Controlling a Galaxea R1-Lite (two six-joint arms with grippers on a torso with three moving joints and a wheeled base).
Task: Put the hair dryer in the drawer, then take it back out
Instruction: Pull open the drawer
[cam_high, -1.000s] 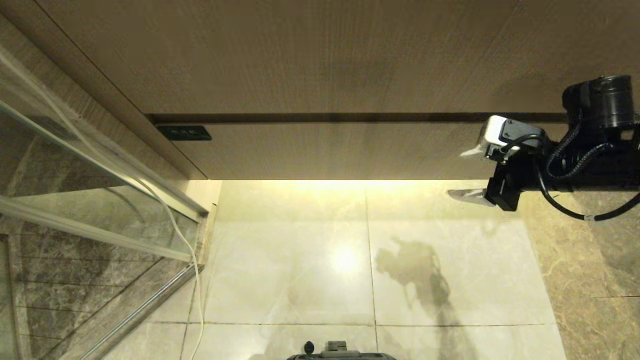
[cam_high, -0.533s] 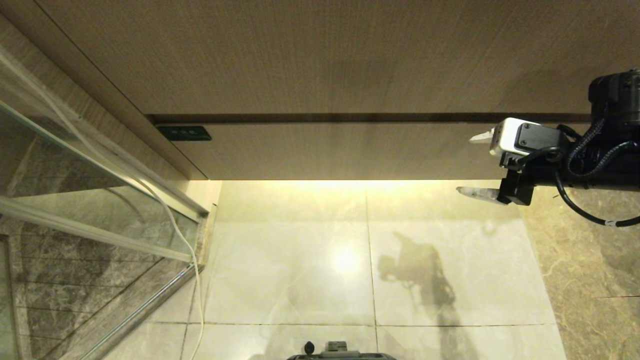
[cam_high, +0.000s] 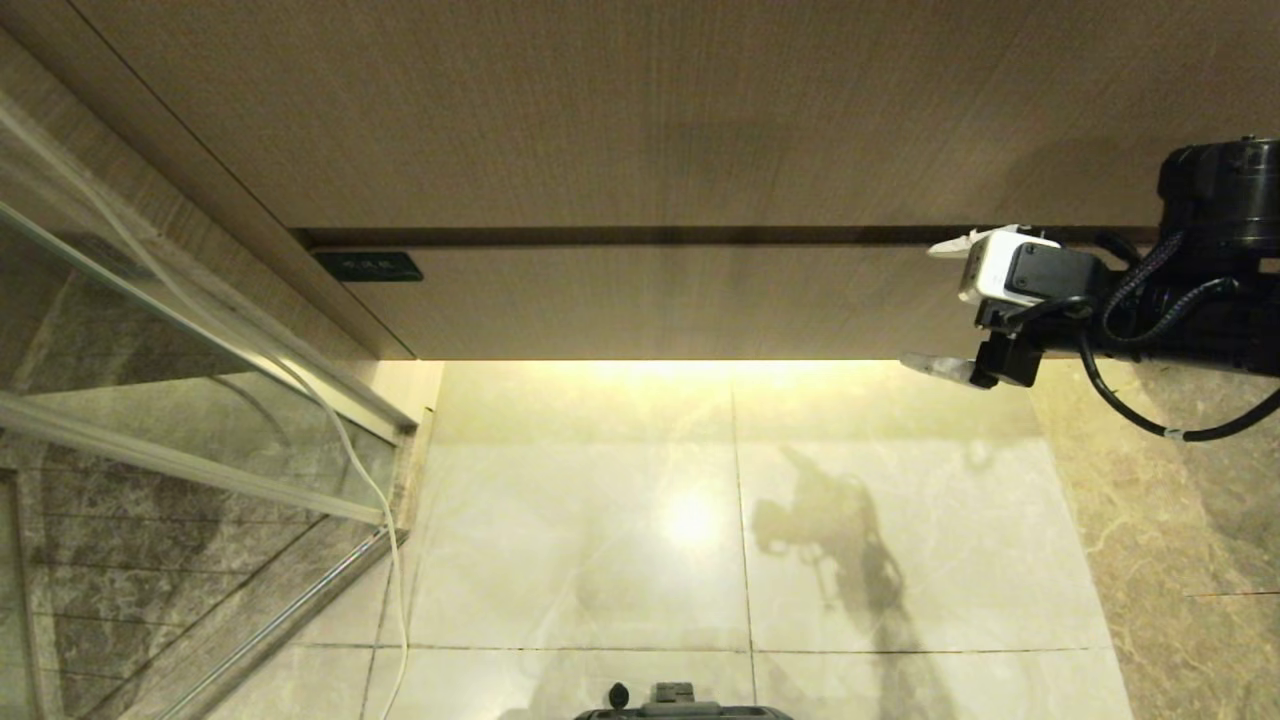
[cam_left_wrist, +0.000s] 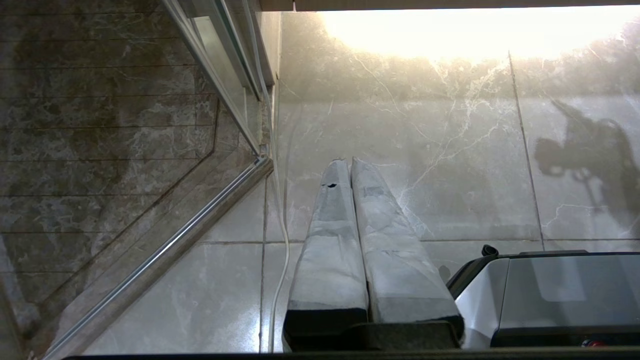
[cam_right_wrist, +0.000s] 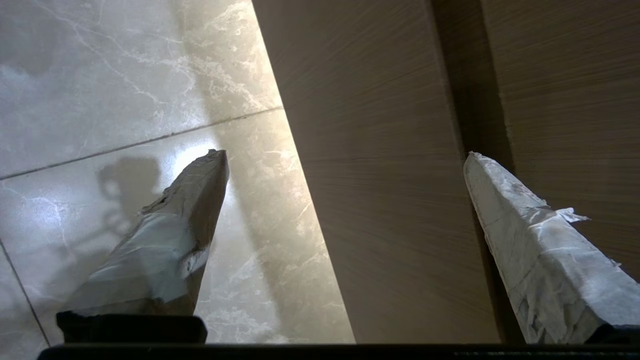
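Setting: bathroom, domestic or hotel type. Evidence: glossy marble-look floor tiles (cam_high: 600, 540) with thin grout lines; glass shower screen (cam_high: 150, 400) in a metal frame, enclosing darker veined stone flooring; wall-hung pale wood-grain vanity cabinet (cam_high: 650, 120) with a flat handleless drawer (cam_high: 650, 300) front; warm strip lighting glowing beneath it; white cable (cam_high: 385, 520) trailing down the screen's edge.
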